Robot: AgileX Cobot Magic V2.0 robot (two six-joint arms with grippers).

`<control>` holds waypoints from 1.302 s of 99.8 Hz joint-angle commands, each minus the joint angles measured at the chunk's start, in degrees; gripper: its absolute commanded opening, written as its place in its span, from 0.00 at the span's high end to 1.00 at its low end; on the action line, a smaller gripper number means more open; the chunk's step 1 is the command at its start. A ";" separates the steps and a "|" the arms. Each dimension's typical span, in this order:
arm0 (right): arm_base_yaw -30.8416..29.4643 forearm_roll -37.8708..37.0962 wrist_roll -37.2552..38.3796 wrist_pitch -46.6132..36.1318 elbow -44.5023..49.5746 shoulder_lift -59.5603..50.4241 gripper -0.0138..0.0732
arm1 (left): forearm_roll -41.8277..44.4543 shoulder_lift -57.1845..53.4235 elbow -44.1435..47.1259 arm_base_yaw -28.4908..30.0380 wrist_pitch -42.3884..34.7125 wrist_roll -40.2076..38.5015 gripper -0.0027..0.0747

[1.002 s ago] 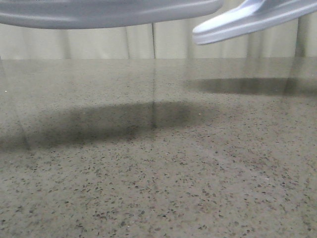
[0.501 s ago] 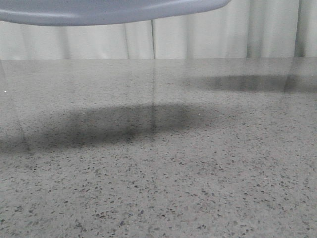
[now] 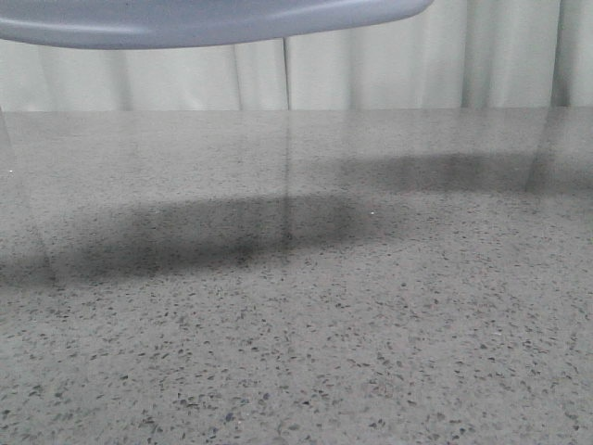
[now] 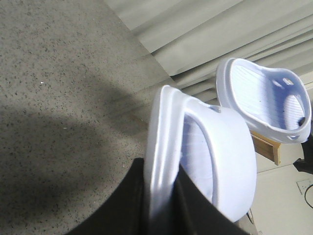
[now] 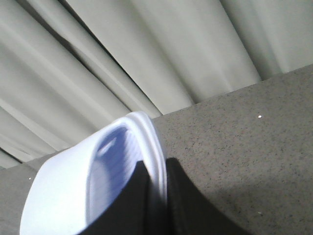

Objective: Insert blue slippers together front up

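Note:
My left gripper (image 4: 161, 196) is shut on the sole edge of one blue slipper (image 4: 215, 156) and holds it in the air above the table. The sole of that slipper shows as a grey-blue band along the top of the front view (image 3: 204, 20). My right gripper (image 5: 157, 196) is shut on the edge of the other blue slipper (image 5: 73, 191), also held up in the air. That second slipper shows in the left wrist view (image 4: 266, 100), a little beyond the first one, footbed facing the camera. Neither gripper shows in the front view.
The speckled grey stone table (image 3: 296, 315) carries two slipper shadows. Pale pleated curtains (image 3: 371, 74) hang behind the table's far edge. A wooden piece (image 4: 266, 147) shows off the table in the left wrist view.
The right-hand slipper, at the upper right of the front view earlier, has risen out of that view. Its shadow on the table has shifted and faded. The left slipper has barely moved.

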 commanded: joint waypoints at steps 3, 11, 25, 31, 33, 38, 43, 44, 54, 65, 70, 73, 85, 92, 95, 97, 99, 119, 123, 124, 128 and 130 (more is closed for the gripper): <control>-0.27 2.99 -0.83 -0.88 -2.23 -1.87 0.96 | -3.09 0.43 -2.09 -0.55 2.22 -0.48 0.95; -0.27 3.26 -0.92 0.45 -2.23 -2.73 0.96 | -3.09 0.77 -2.09 -0.55 2.22 -0.48 0.95; -0.27 4.45 -1.32 2.08 -2.12 -3.99 0.96 | -3.09 0.86 -2.09 -0.55 2.22 -0.48 0.95; -0.27 5.42 -2.18 2.66 -1.75 -4.28 0.96 | -3.09 0.86 -2.09 -0.55 2.22 -0.48 0.95; -0.27 6.09 -2.71 2.66 -1.49 -4.39 0.96 | -3.19 0.86 -2.09 -0.55 2.22 -0.48 0.95; -0.27 7.75 -3.50 2.82 -0.65 -4.38 0.96 | -3.57 0.86 -2.09 -0.55 2.22 -0.48 0.95; -0.27 9.28 -3.95 3.34 0.38 -4.38 0.96 | -3.71 0.86 -2.09 -0.55 2.22 -0.48 0.95; -0.27 9.80 -4.37 3.41 0.74 -4.38 0.96 | -3.71 0.86 -2.09 -0.55 2.22 -0.48 0.95; -0.27 12.32 -6.50 4.31 3.13 -4.38 0.96 | -3.97 0.86 -2.09 -0.55 2.48 -0.53 0.95; -0.27 12.32 -6.93 4.58 5.10 -4.38 0.96 | -5.45 0.86 -2.09 -0.55 3.69 -1.62 0.95; -0.27 12.67 -7.35 4.96 5.59 -4.38 0.96 | -6.22 0.86 -2.09 -0.55 4.08 -1.62 0.95; -0.27 13.63 -8.32 5.60 5.90 -4.38 0.96 | -6.33 0.86 -2.09 -0.55 4.34 -1.62 0.95; -0.27 16.31 -11.01 8.00 6.24 -4.38 0.96 | -6.38 0.86 -2.09 -0.55 4.35 -1.97 0.95; -0.27 16.30 -11.28 8.64 6.24 -4.38 0.96 | -6.38 0.86 -2.09 -0.55 4.57 -1.97 0.95; -0.27 16.30 -11.64 8.91 6.24 -4.38 0.96 | -6.38 0.86 -2.09 -0.55 4.70 -1.97 0.95; -0.27 16.30 -11.69 9.14 6.24 -4.38 0.96 | -6.38 0.86 -2.09 -0.55 4.83 -1.97 0.95; -0.27 16.30 -11.83 9.42 6.24 -4.38 0.96 | -6.38 0.86 -2.09 -0.55 4.84 -1.97 0.95; -0.27 16.30 -12.35 9.33 7.24 -4.03 0.96 | -6.87 0.86 -2.09 -0.55 6.29 -2.06 0.95; -0.27 16.40 -12.35 9.09 7.82 -3.90 0.96 | -7.20 0.86 -2.09 -0.55 6.70 -2.06 0.95; -0.27 16.34 -12.35 9.09 7.93 -3.67 0.96 | -7.20 0.86 -2.09 -0.55 6.69 -2.06 0.95; -0.27 16.74 -12.35 9.09 8.56 -3.61 0.96 | -7.72 0.86 -2.09 -0.55 6.98 -2.06 0.95; -0.27 16.99 -12.35 8.68 8.96 -3.58 0.96 | -7.82 0.86 -2.09 -0.55 7.03 -2.06 0.95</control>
